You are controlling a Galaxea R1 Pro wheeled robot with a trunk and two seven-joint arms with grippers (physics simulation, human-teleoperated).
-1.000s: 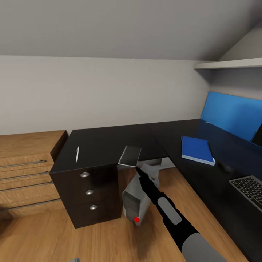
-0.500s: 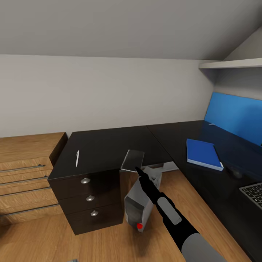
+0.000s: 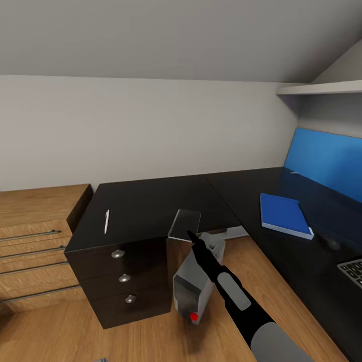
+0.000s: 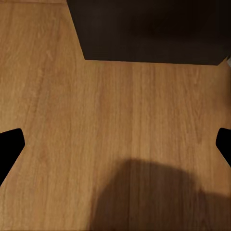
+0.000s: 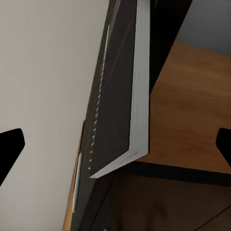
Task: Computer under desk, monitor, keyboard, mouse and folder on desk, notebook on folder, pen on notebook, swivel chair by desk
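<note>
The desk (image 3: pixel 151 201) is a long black L-shaped top with three black drawers beneath its left end and a blue back panel (image 3: pixel 327 161) well off to the right gripper's right. Directly below that gripper stands the computer (image 3: pixel 193 291), a silver-grey tower with a dark front and a red dot low on it, on the wooden floor (image 3: pixel 151 332) just beside the drawers.

The folder (image 3: pixel 284 215) lies flat on the desktop well to the gripper's right, bright blue with pale page edges. A corner of the keyboard (image 3: pixel 353 269) shows farther right (grey keys, cut off by the frame edge).

The right gripper (image 3: pixel 189 233) reaches forward on its black arm and meets the near edge of the notebook (image 3: pixel 184 224), a small dark grey glossy booklet at the desk's front edge. The right wrist view shows its dark cover and pale page edge, with the fingertips at the frame's sides spread wide.

The pen (image 3: pixel 106 221), a thin white stick, lies on the desktop to the gripper's left.

The left gripper (image 4: pixel 115 144) hangs over bare floor, fingers spread.
</note>
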